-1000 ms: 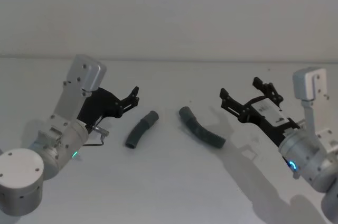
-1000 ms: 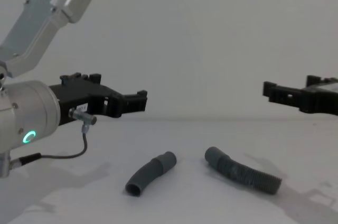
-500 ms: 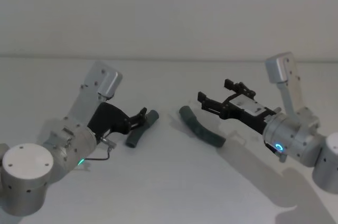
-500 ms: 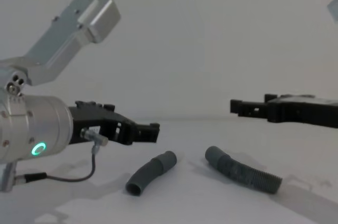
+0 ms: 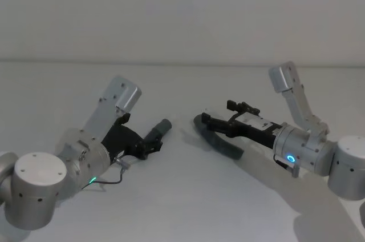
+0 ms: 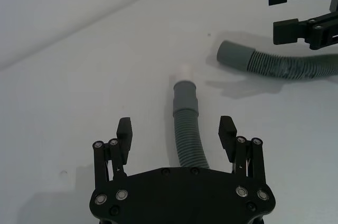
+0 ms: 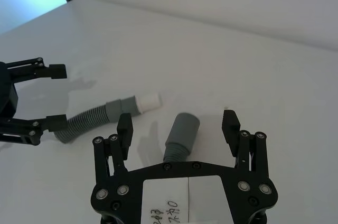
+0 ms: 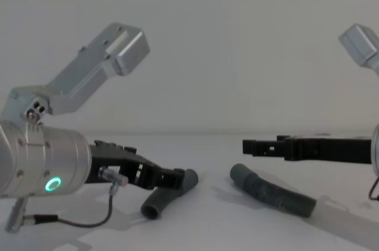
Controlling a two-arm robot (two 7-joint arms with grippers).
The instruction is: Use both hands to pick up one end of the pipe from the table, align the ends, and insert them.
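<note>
even diffuse light, soft shadows, slight haze

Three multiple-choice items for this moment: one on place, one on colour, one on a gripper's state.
1. Where is the left gripper?
A. raised high, clear of both pieces
B. astride the short hose piece
C. folded back against the robot's body

2. What colour is the tip protruding from that piece's cuff?
A. white
B. red
C. green

3. How does the right gripper stand?
A. shut on a cuff
B. shut on nothing
C. open, above the longer hose piece

B: in the left wrist view the hose runs between its fingers.
A: it is white against the grey cuff.
C: the right wrist view shows a wide gap between its fingers.
</note>
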